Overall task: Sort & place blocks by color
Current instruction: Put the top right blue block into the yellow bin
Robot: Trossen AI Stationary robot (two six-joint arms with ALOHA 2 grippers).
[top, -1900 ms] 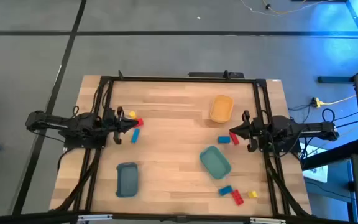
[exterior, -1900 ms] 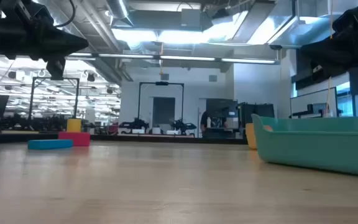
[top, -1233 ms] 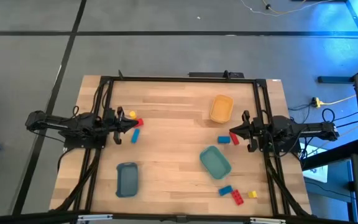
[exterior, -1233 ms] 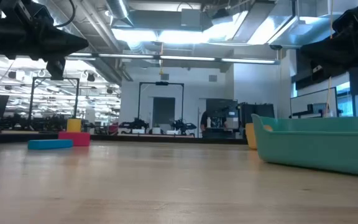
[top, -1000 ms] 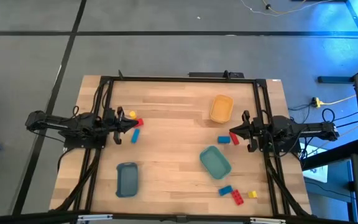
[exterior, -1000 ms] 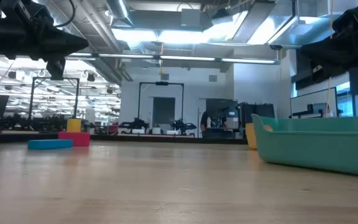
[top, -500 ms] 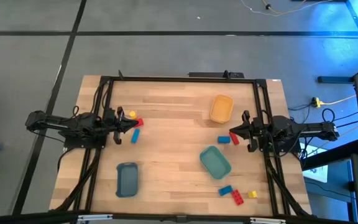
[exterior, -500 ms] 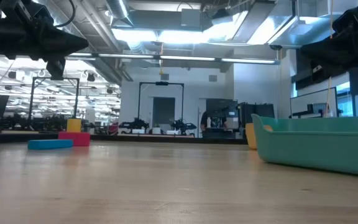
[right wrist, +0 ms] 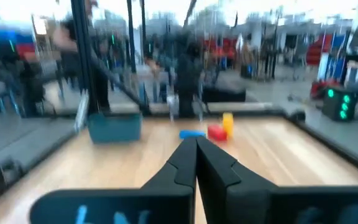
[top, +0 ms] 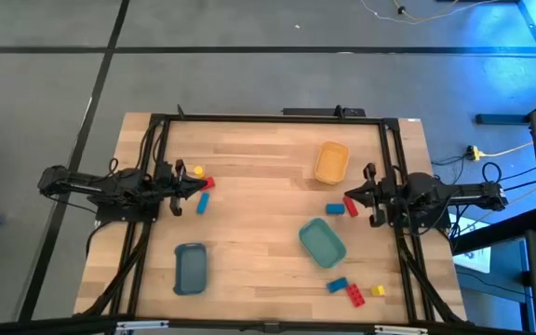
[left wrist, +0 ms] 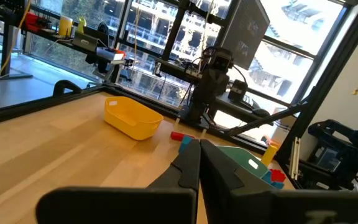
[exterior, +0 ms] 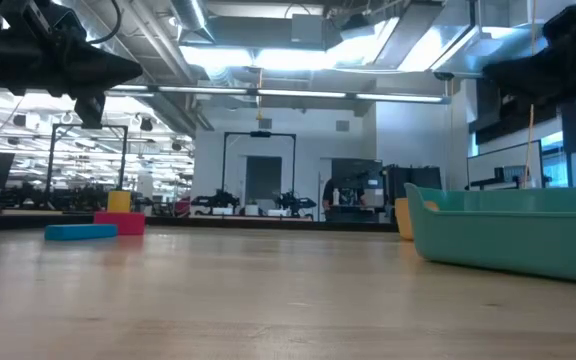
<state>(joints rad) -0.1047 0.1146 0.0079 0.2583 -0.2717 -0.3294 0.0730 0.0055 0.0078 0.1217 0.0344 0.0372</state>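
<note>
Two dark robot arms hang level over a pale wooden table (top: 259, 177), seen from above with the blocks unsorted. The left gripper (top: 205, 191) sits at the middle left of the frame, its fingers pressed together with nothing between them, as its wrist view confirms (left wrist: 199, 163). Just off its tip lie three blocks: a yellow block (top: 197, 171), a red block (top: 208, 182) and a blue block (top: 203, 203), clustered close together. The right gripper (top: 346, 200) sits at the middle right, its fingers likewise closed on nothing (right wrist: 196, 158). Beside its tip rest a second blue block (top: 335, 208) and a second red block (top: 351, 209), side by side. At the lower right of the frame, near the table's front edge, three more lie in a loose row: a blue brick (top: 339, 285), a red brick (top: 355, 296) and a yellow brick (top: 377, 291). Three trays stand with nothing visible inside them: a yellow tray (top: 331, 162) at upper centre right, a teal tray (top: 322, 242) below it, tilted on the diagonal, and a slate-blue tray (top: 191, 268) at the lower left. From table height, the teal tray (exterior: 508, 240) fills the right of the frame.
</note>
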